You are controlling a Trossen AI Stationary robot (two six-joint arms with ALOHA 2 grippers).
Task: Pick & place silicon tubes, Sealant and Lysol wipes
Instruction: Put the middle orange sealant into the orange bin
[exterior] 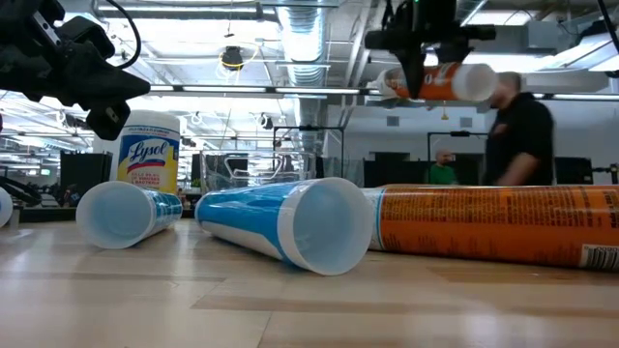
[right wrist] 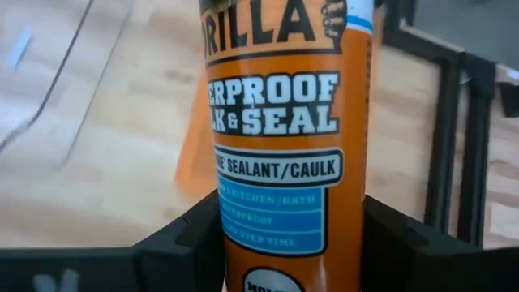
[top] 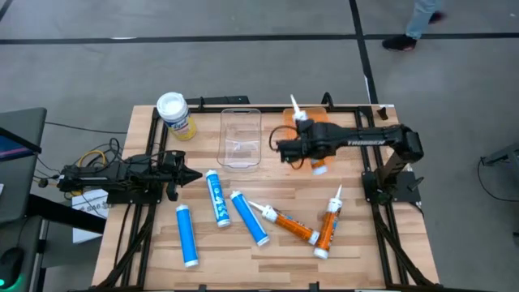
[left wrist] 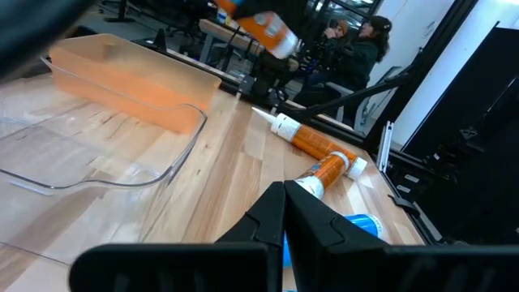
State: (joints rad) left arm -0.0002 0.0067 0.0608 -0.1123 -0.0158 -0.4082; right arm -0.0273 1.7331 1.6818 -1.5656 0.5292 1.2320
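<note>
My right gripper (top: 302, 148) is shut on an orange sealant tube (top: 308, 134), held high above the table beside a clear bin (top: 241, 136) and an orange bin (left wrist: 130, 81). My left gripper (top: 193, 174) is shut and empty, above the table's left part, near three blue silicone tubes (top: 215, 197) (top: 249, 217) (top: 186, 235) that lie on their sides. Two more orange tubes (top: 288, 223) (top: 328, 223) lie at the near right. The Lysol wipes (top: 174, 113) stand upright at the far left. My right gripper pinches the orange tube's labelled body (right wrist: 284, 203) between its two fingers (right wrist: 182, 239), one on each side. The fingers point down from above and lie across the tube. The tube hangs about level (exterior: 435, 82), lifted well clear of the table.
The table has a black frame rail (top: 243, 100) along its far edge and sides. A person (exterior: 522, 126) stands beyond the table, with others farther back. Bare wood lies along the near edge (top: 259, 264).
</note>
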